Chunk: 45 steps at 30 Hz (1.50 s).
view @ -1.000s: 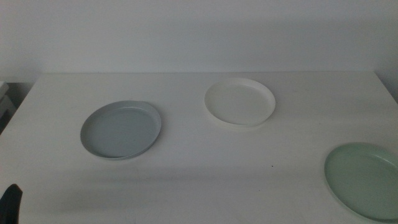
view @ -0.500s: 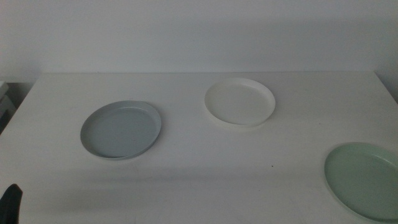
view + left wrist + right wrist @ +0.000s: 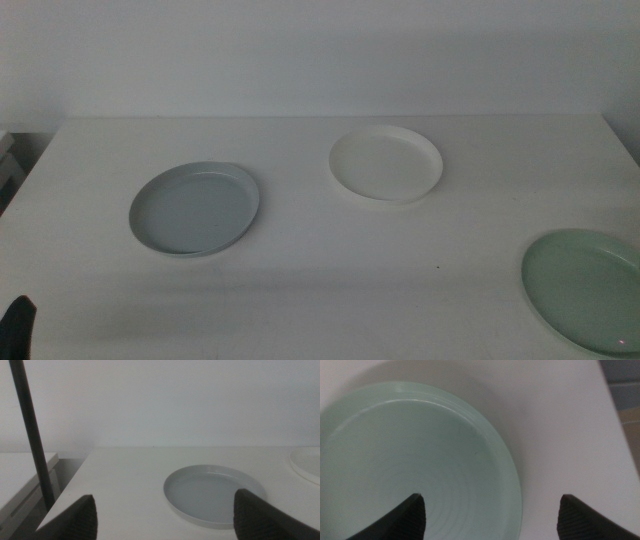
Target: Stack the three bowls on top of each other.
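Observation:
Three bowls lie apart on the white table (image 3: 300,260). The grey-blue bowl (image 3: 194,209) rests at the left, the white bowl (image 3: 386,164) at the back middle, and the mint green bowl (image 3: 585,290) at the front right corner, cut by the picture's edge. My left gripper (image 3: 167,522) is open and faces the grey-blue bowl (image 3: 215,495) from the near left; only a dark tip of it (image 3: 17,325) shows in the middle view. My right gripper (image 3: 492,517) hangs open over the green bowl (image 3: 415,465), its jaws straddling the rim.
A dark pole (image 3: 32,435) and a low white shelf (image 3: 22,480) stand past the table's left edge. The table's right edge (image 3: 615,435) runs close beside the green bowl. A plain white wall rises behind the table.

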Each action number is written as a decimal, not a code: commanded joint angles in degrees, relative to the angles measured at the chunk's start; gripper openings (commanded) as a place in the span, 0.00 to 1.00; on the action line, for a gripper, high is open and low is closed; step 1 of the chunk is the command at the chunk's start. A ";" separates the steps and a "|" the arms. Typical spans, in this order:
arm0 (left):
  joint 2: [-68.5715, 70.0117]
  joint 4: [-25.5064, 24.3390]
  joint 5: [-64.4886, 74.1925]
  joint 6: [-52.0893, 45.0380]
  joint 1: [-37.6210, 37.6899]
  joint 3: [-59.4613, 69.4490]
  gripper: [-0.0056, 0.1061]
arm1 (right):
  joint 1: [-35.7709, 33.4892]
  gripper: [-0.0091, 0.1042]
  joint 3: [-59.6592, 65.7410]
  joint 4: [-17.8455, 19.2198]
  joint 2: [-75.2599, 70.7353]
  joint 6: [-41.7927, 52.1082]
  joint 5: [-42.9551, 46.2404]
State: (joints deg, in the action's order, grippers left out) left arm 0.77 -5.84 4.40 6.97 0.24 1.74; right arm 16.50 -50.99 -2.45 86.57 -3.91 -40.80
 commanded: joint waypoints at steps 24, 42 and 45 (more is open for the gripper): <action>0.80 0.02 -4.74 0.40 0.03 0.14 0.86 | 1.12 0.08 -1.86 3.02 10.50 1.85 3.69; 0.80 0.02 -4.74 0.40 0.03 0.14 0.86 | -25.78 0.08 -10.31 -14.72 -6.94 1.16 -3.68; 0.80 0.02 -4.74 0.40 0.03 0.14 0.86 | -30.24 0.08 -11.98 -15.59 -3.97 0.21 -2.46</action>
State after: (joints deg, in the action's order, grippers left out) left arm 0.77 -5.89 4.34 6.97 0.24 1.74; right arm -12.23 -60.59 -16.78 83.10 -3.11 -46.00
